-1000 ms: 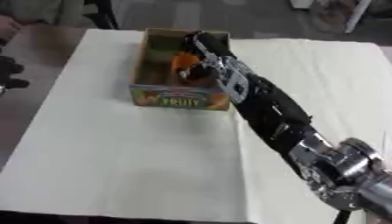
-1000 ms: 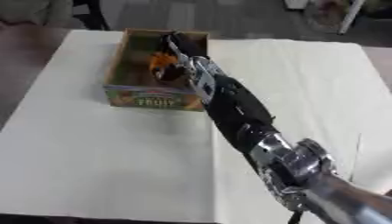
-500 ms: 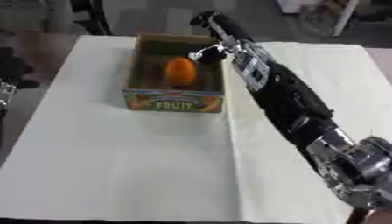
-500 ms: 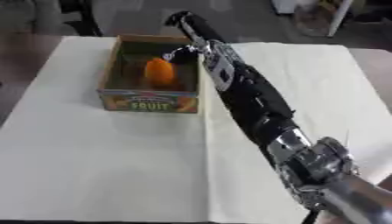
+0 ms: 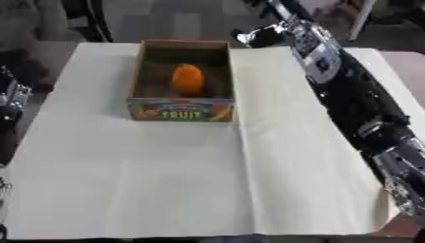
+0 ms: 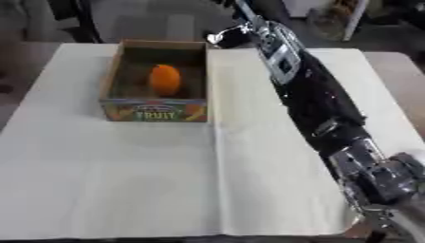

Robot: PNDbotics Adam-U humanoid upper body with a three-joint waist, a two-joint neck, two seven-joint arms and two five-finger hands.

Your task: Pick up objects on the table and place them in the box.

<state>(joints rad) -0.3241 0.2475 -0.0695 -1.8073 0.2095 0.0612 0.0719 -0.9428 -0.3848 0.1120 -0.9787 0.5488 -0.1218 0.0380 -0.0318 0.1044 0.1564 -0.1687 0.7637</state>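
Observation:
An orange fruit point(image 5: 188, 79) lies inside the cardboard box point(image 5: 182, 109), which has "FRUIT" printed on its front and stands at the far middle of the table. My right arm point(image 5: 353, 95) stretches from the lower right to the top edge. Its hand point(image 6: 226, 34) hangs above the table just past the box's far right corner, mostly cut off by the view's top edge, with nothing seen in it. At the left edge, part of my left hand point(image 5: 10, 97) shows, away from the box.
A cream cloth point(image 5: 182, 180) covers the table, with a crease running down from the box's right side. Dark chairs and floor lie beyond the far edge. The cloth's right edge passes under my right forearm.
My right hand has risen out of the box and drawn back past its far right corner. The orange fruit stays in the box. The camera has also shifted.

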